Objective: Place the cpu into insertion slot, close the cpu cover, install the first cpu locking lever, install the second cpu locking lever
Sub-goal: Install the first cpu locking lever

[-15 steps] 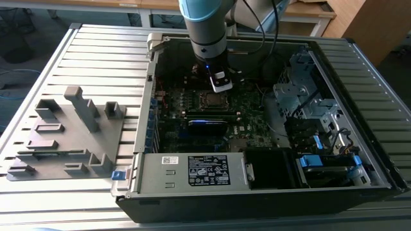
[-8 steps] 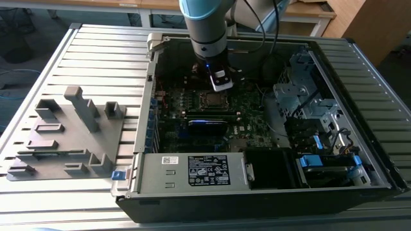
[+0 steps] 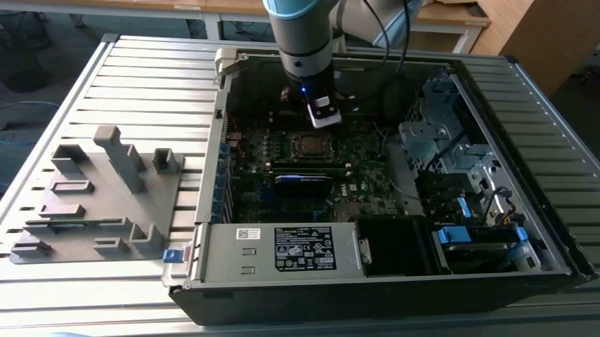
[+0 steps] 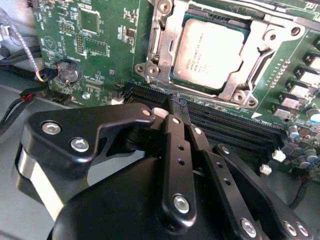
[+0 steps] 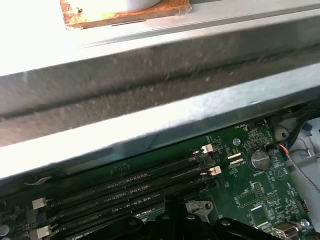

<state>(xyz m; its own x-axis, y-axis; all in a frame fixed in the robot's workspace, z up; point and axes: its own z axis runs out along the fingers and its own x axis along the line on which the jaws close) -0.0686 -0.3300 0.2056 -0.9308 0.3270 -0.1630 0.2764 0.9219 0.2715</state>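
Note:
The cpu [image 4: 212, 50], a silver-grey square chip, lies in the insertion slot [image 4: 150, 67] on the green board. The silver cpu cover [image 4: 252, 65] lies flat around the chip, framing it. My black gripper [image 4: 176, 106] hovers over the long black memory slots beside the socket, with its fingers pressed together and nothing between them. In the exterior view the gripper [image 3: 324, 118] hangs inside the open computer case, just behind the socket [image 3: 308, 144]. The locking levers lie flat.
The open computer case [image 3: 216, 140] lies on a slatted metal table. A grey parts holder [image 3: 94, 196] sits at the exterior view's left. Drive cages and cables [image 3: 450, 154] fill the case's right side. A coin battery [image 5: 259, 159] and memory slots [image 5: 125, 192] lie near the socket.

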